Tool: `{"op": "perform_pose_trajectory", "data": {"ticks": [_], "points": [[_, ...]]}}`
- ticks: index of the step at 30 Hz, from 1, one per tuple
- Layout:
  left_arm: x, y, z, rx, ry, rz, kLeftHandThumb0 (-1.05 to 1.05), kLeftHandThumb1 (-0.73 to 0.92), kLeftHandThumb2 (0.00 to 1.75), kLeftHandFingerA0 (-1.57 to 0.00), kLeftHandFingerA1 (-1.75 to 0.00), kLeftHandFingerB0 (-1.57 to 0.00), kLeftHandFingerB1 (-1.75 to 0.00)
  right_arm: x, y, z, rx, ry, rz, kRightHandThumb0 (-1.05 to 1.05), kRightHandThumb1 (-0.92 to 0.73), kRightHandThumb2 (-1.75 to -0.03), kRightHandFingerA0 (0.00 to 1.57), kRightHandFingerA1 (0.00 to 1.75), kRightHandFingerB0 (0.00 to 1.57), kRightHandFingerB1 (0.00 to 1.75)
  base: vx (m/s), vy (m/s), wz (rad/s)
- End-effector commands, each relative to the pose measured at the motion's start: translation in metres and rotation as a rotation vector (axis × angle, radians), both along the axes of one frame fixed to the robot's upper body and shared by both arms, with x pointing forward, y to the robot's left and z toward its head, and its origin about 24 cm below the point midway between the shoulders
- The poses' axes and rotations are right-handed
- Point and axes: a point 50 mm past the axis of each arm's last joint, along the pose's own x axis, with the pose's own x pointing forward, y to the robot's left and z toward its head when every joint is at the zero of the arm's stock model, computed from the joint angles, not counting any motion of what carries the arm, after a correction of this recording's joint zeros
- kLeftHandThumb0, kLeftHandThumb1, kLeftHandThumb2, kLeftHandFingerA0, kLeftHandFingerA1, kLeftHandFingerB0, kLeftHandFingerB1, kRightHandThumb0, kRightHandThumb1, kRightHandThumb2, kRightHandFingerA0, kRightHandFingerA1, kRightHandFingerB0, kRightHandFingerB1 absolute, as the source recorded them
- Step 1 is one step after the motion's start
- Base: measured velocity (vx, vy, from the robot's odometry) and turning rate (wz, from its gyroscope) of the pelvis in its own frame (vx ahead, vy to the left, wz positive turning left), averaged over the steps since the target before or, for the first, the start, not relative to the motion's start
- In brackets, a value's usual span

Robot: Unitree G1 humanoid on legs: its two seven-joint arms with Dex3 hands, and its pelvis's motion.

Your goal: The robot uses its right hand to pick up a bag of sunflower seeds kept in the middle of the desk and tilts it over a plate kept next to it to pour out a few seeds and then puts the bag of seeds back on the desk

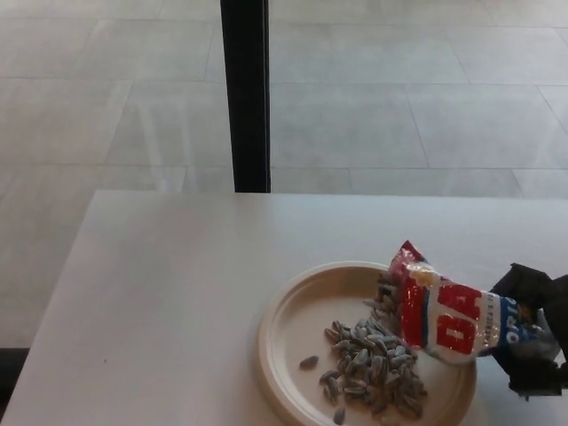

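The only lettering stands on the bag of sunflower seeds (448,315): large red capitals on its white panel, of which "DA" can be read before the crumpled foil cuts them off. On the blue band near the right robot hand (532,337), smaller white letters read roughly "OR"; the rest is illegible.
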Motion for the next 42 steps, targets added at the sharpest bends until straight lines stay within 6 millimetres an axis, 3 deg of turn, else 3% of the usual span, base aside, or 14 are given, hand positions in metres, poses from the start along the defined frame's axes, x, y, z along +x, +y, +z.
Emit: {"op": "perform_pose_trajectory", "data": {"ticks": [1,10,13,17,19,20,22,24,26,27,30,31,35,42], "points": [[-0.006,0.0,0.0,0.018,0.035,-0.02,-0.74,0.6,0.59,-0.5,-0.53,-0.5,-0.37,-0.013,-0.014,-0.021,0.187,-0.021,-0.148,-0.16,-0.48,-1.27,0.89,1.75,0.77,1.62,0.0,0.0,0.0],[-0.006,-0.002,-0.002,0.017,0.031,0.001,-0.71,0.48,0.89,-0.52,-0.63,-0.47,-0.52,-0.024,-0.017,-0.046,0.213,-0.001,-0.173,-0.21,-0.55,-1.12,0.85,1.73,0.73,1.6,0.0,0.0,0.0],[-0.006,-0.001,-0.001,0.023,0.032,-0.004,-0.71,0.61,0.59,-0.52,-0.53,-0.51,-0.38,-0.03,-0.014,-0.058,0.217,0.0,-0.185,-0.18,-0.58,-1.07,0.85,1.62,0.77,1.43,0.0,0.0,0.0],[-0.007,-0.002,-0.001,0.013,0.02,0.009,-0.69,0.61,0.59,-0.54,-0.54,-0.52,-0.39,-0.036,-0.004,-0.072,0.179,0.053,-0.13,-0.3,-0.73,-0.66,0.76,1.56,0.54,0.54,0.0,0.0,0.0],[-0.006,-0.002,-0.001,0.02,0.027,-0.006,-0.72,0.49,0.89,-0.5,-0.61,-0.45,-0.51,-0.037,0.0,-0.074,0.133,0.078,-0.077,-0.33,-0.75,-0.62,0.77,1.48,0.47,0.45,0.0,0.0,0.0],[-0.005,-0.002,-0.001,0.027,0.034,-0.01,-0.73,0.62,0.59,-0.52,-0.51,-0.48,-0.37,-0.037,0.002,-0.074,0.092,0.078,-0.045,-0.34,-0.74,-0.61,0.76,1.39,0.45,0.46,0.0,0.0,0.0],[-0.005,-0.001,-0.001,0.021,0.022,0.011,-0.74,0.47,0.88,-0.48,-0.59,-0.44,-0.5,-0.037,0.004,-0.074,0.069,0.086,-0.025,-0.37,-0.72,-0.61,0.72,1.31,0.42,0.45,0.0,0.0,0.0],[-0.004,-0.001,-0.001,0.015,0.011,0.021,-0.72,0.6,0.59,-0.52,-0.52,-0.51,-0.38,-0.036,0.005,-0.073,0.063,0.085,-0.019,-0.39,-0.69,-0.61,0.68,1.29,0.41,0.45,0.0,0.0,0.0],[-0.004,-0.001,-0.001,0.013,0.009,0.021,-0.72,0.6,0.59,-0.51,-0.52,-0.52,-0.38,-0.036,0.005,-0.074,0.06,0.084,-0.017,-0.47,-0.52,-0.92,0.7,1.04,0.33,0.55,0.0,0.0,0.0],[-0.004,-0.002,-0.001,0.008,-0.001,0.03,-0.72,0.59,0.59,-0.5,-0.54,-0.52,-0.38,-0.035,0.003,-0.075,0.004,0.104,-0.014,-0.53,-0.68,-0.6,0.47,1.03,0.29,0.42,0.0,0.0,0.0],[-0.004,-0.001,-0.001,0.005,-0.005,0.035,-0.72,0.45,0.87,-0.48,-0.61,-0.45,-0.51,-0.036,0.001,-0.081,-0.096,0.221,-0.009,-1.03,-0.62,-0.98,0.0,0.05,0.0,0.12,0.0,0.0,0.0],[-0.004,-0.001,-0.001,0.004,-0.004,0.031,-0.72,0.59,0.59,-0.51,-0.54,-0.51,-0.38,-0.037,0.001,-0.083,-0.13,0.24,-0.004,-1.0,-0.58,-0.99,0.0,0.15,0.0,0.11,0.0,0.0,0.0],[-0.003,-0.002,-0.001,0.016,0.01,0.017,-0.72,0.6,0.59,-0.51,-0.52,-0.51,-0.38,-0.037,-0.001,-0.085,-0.204,0.282,-0.001,-1.05,-0.7,-0.62,0.0,0.0,0.0,0.0,0.0,0.0,0.0],[-0.004,-0.002,-0.001,0.003,0.0,0.023,-0.76,0.48,0.69,-0.5,-0.57,-0.49,-0.43,-0.034,-0.011,-0.08,-0.242,0.344,0.0,-1.05,-0.7,-0.63,0.0,0.0,0.0,0.0,0.0,0.0,0.0]]}}
